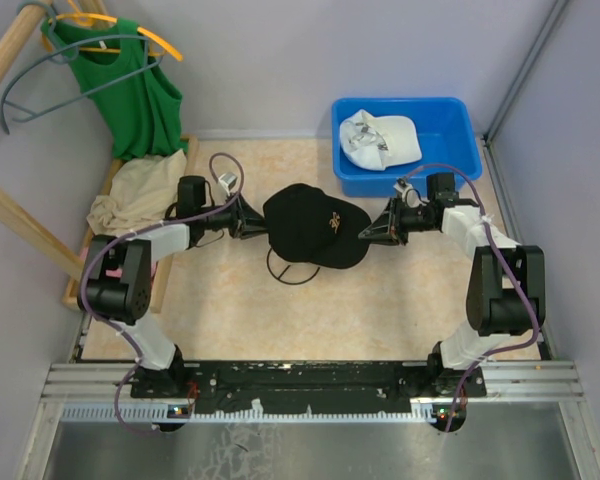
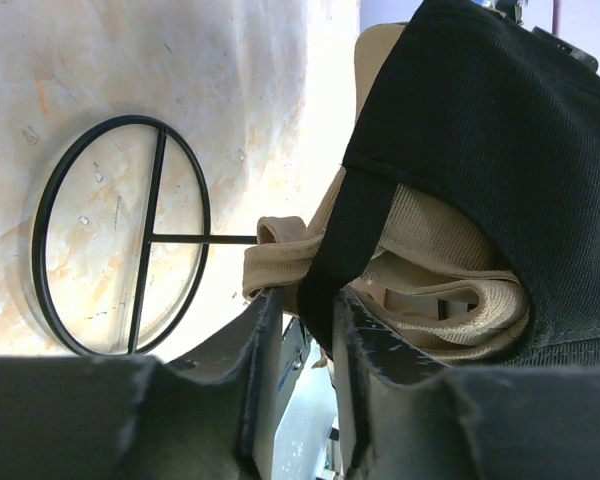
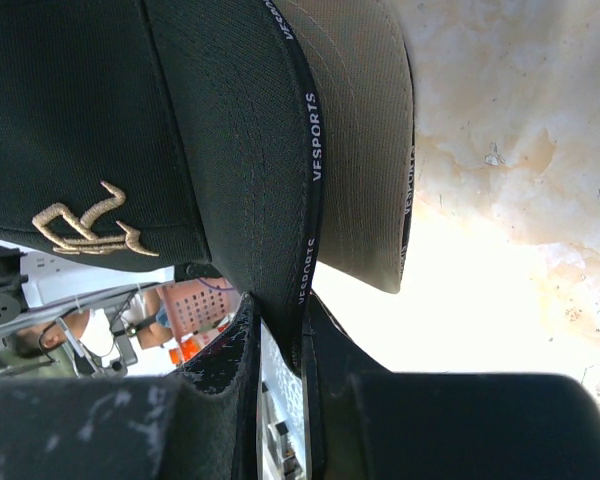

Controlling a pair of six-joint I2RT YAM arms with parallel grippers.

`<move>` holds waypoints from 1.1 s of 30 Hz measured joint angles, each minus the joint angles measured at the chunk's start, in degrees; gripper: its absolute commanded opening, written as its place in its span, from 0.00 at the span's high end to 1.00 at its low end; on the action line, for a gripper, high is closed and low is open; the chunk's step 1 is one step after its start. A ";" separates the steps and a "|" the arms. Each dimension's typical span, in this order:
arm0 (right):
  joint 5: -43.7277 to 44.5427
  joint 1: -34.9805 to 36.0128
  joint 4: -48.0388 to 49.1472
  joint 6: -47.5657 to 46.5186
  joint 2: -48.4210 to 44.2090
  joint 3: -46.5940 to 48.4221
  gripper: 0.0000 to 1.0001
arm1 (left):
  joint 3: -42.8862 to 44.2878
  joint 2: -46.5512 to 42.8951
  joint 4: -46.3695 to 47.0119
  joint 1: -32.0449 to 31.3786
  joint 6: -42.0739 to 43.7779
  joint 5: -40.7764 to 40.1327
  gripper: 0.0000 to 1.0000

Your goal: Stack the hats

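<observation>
- The black cap (image 1: 315, 225) is found at the middle of the table (image 1: 240, 320), spanned between the two grippers. Its gold embroidered logo is on the side toward the right arm.
- A tan cap (image 2: 435, 270) is seen nested inside the black cap. Tan fabric and a strap show under the black rear edge in the left wrist view, and a tan brim lies just beneath the black brim in the right wrist view. How many tan caps are tucked inside cannot be told.
- The right gripper (image 3: 280, 325) is clamped tight on the edge of the black cap's brim, with the taped rim marked "VFSPORTS" pinched between its fingers. The tan brim is left outside the jaws.
- The left gripper (image 2: 305, 310) is set at the rear of the cap, its jaws drawn narrow with the black rear band between the fingertips. Whether the band is truly pinched cannot be told.
- A dark wire frame (image 2: 152, 238), a ring with cross bars, is seen on the table on the near side of the black cap, partly hidden under it in the top view.
- The white cap (image 1: 380, 138) is laid well apart in the blue bin (image 1: 445, 160) at the far right corner.
- A beige cloth (image 1: 140, 190) is heaped at the far left of the table, and a green tank top (image 1: 135, 95) is hung on a hanger above it.
</observation>
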 measured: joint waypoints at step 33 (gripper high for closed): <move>12.76 -0.66 -0.07 -0.81 0.33 -0.11 0.46 | -0.92 2.64 -4.44 -0.09 6.54 1.20 0.92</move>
